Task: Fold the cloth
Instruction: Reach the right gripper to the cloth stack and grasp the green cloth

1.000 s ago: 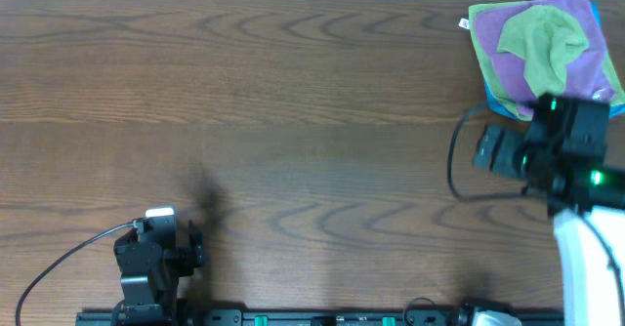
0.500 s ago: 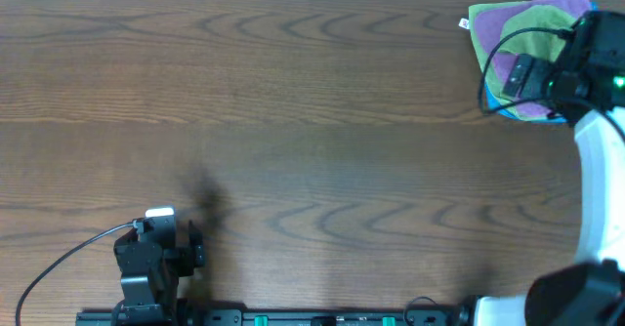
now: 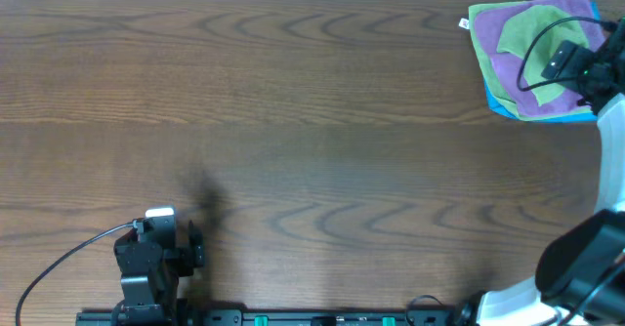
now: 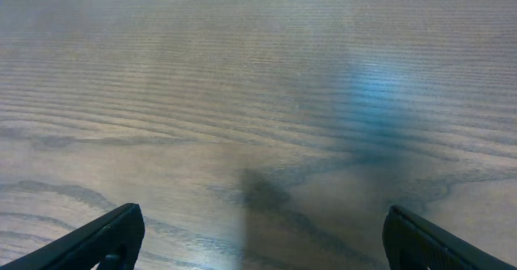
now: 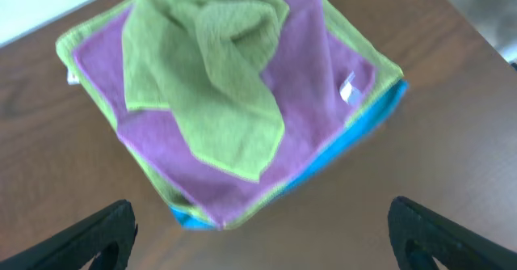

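blue cloth (image 5: 365,127) — mostly hidden under purple cloth (image 5: 315,60), edge only

Wood-grain table (image 4: 242,76) under the left gripper (image 4: 262,236), its dark fingertips (image 4: 109,239) wide apart at the bottom corners

The overhead camera hangs high above the table (image 3: 293,121) and looks straight down, taking in the whole wooden top, with one arm at the near edge and the other at the right side. The left wrist camera sits low behind the left gripper (image 4: 266,247), close to the wood. It faces forward past its spread fingertips (image 4: 109,238), and only bare table lies ahead of the jaws. The right wrist camera looks steeply down past the right gripper (image 5: 258,238), with the stack of cloths (image 5: 234,100) ahead of and between its jaws. The overhead view shares that stack, at its far right corner.
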`<state>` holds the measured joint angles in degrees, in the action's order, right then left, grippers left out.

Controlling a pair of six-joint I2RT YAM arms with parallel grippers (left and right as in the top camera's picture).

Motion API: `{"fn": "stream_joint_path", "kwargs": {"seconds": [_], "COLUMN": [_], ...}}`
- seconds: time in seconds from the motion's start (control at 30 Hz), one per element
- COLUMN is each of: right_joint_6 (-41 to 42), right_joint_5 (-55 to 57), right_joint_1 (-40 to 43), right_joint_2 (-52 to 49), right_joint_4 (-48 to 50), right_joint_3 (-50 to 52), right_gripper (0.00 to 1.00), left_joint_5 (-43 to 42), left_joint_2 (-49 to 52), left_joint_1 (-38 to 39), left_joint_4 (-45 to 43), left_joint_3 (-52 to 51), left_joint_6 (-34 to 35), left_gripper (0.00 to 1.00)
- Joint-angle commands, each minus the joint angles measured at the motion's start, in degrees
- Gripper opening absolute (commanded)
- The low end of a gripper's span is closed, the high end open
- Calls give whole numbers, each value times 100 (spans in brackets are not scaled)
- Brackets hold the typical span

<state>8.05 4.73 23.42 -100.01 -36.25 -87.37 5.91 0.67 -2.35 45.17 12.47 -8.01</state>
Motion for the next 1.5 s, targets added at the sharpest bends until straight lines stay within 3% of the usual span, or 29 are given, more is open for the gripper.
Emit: {"fn": "stream_joint_path", "kwargs": {"seconds": [0.0, 0.23, 1.07, 1.13, 1.23, 1.37, 1.47], "right_joint_6": [-173, -170, -175, -192, -192, -195, -195], "right_joint_5": [-494, -1239, -1019, -994, -966, -966, -966], "right_joint_1": [151, 254, 249, 249, 249, 249, 249], "right_joint_2": [-367, -1102, -2260, -2293, -2293, -2293, -2293], "right_joint_4": [256, 909, 2470, 2594, 2765, 2826, 2855], "right_joint_3": [-90, -90, -90, -90, -90, -90, -90], "right_gripper": [99, 96, 82, 76, 56, 47, 34], "left_joint_5": [-39, -39, -39, -39, -39, -39, -39], "left_joint_2": [-44, -44, -44, -44, -44, -44, -44], "left_joint_1": [31, 31, 31, 31, 31, 31, 31], "left_joint_4": [177, 177, 177, 177, 177, 177, 177], "left_joint_3": [-203, -203, -203, -203, -203, -203, -203], "left_joint_6": [-118, -118, -118, -118, -118, -118, -118], "left_gripper": [95, 95, 95, 95, 95, 96, 95]}}
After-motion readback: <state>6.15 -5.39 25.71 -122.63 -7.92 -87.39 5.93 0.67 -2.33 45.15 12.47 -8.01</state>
